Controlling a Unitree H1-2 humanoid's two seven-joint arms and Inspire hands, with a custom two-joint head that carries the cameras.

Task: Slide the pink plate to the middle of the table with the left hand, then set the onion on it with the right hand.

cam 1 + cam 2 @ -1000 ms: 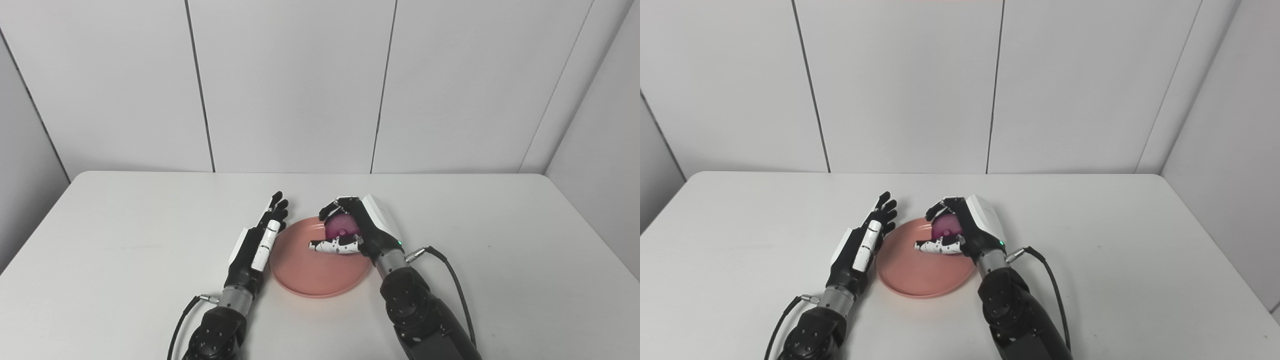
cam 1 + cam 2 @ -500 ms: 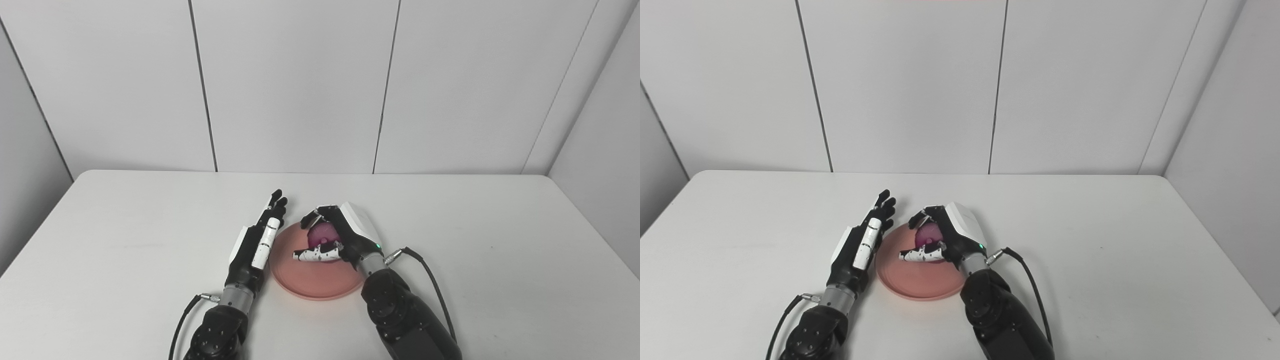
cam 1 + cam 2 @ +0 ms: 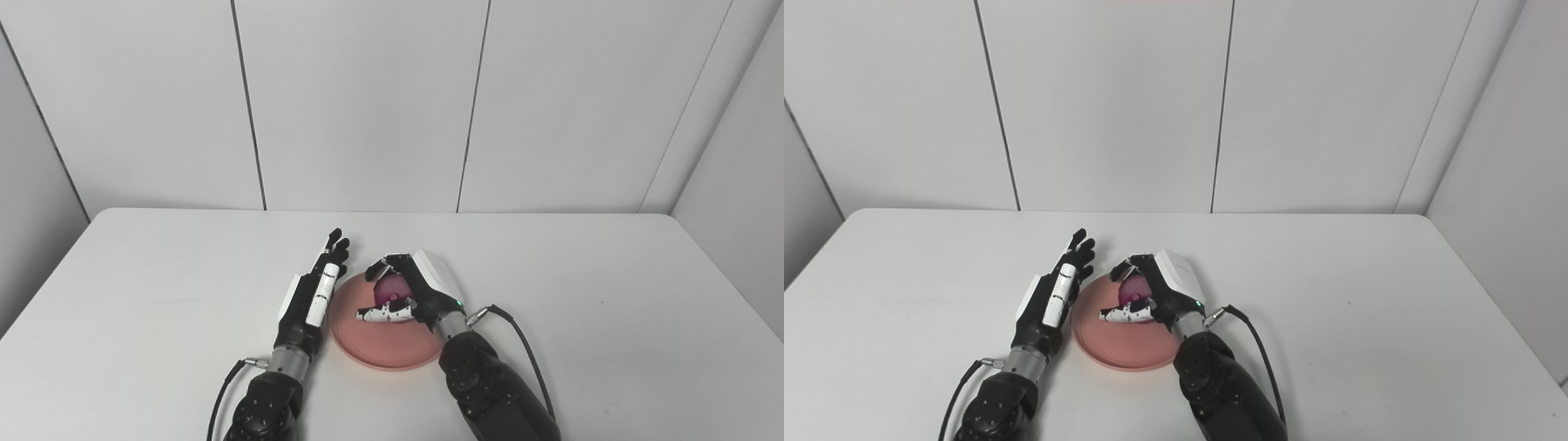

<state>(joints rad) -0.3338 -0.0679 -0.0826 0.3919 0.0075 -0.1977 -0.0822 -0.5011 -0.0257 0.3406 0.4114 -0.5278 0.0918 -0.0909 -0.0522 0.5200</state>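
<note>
A round pink plate [image 3: 380,343] lies on the white table [image 3: 153,294], near its middle. My right hand [image 3: 411,293] is over the plate's far part, shut on a purple-red onion [image 3: 392,288] that shows between its fingers and thumb. Whether the onion touches the plate I cannot tell. My left hand [image 3: 313,290] stands on edge just left of the plate's rim, fingers straight and pointing away, open and holding nothing. In the right eye view the plate [image 3: 1118,349], the right hand [image 3: 1157,291] and the left hand [image 3: 1056,293] show the same way.
White wall panels [image 3: 367,104] rise behind the table's far edge. A black cable [image 3: 520,337] loops from my right wrist and another [image 3: 220,392] from my left wrist onto the tabletop.
My right hand has carried the onion left and nearer, from the plate's far right rim to over its far middle. The left hand has barely shifted. The camera moved slightly.
</note>
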